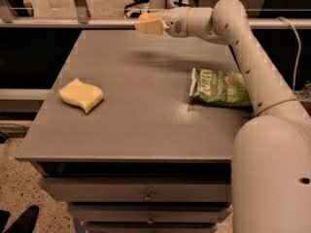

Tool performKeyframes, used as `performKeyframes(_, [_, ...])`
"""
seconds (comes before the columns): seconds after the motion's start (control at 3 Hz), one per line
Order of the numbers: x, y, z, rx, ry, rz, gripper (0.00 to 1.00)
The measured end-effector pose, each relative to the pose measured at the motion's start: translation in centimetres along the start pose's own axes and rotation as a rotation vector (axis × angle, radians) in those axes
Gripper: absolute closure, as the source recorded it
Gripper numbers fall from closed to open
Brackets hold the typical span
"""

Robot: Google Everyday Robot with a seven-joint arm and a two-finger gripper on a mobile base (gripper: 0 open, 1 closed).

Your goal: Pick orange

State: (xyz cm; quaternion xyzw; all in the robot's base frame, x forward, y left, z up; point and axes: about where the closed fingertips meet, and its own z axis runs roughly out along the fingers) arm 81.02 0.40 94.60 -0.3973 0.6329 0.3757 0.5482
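Starting at the left, a pale yellow wavy sponge (81,94) lies flat on the grey table (146,125), near its left edge and about halfway back. Below the tabletop the front shows drawers (146,195) with small knobs, and a dark shoe (19,218) pokes in at the bottom left corner on the speckled floor (14,178).

Toward the middle, my gripper (147,26) hangs in the air over the far edge of the table, pointing left, with a soft shadow on the tabletop in front of it. My pale fingers (151,27) are closed in on the orange (144,17). Only its upper part peeks out above them, as a small round orange patch. It is off the table, up at the height of the rail (58,24) behind. The fruit is well apart from the sponge and from everything else on the surface.

Further right, a green chip bag (221,86) lies flat near the table's right edge, one end turned toward the middle. My arm (243,47) runs from the wrist over the far right corner, then bends down and passes just beside the bag's right end, hiding a little of it. My big white lower arm segment (272,178) fills the bottom right corner, nearest the camera. A thin white cable (293,42) hangs behind the arm.
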Motion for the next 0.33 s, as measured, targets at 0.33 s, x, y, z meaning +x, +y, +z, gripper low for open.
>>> performKeyframes(0.33, [-2.89,2.53,-3.09,-0.067,-0.04,-0.09,1.0])
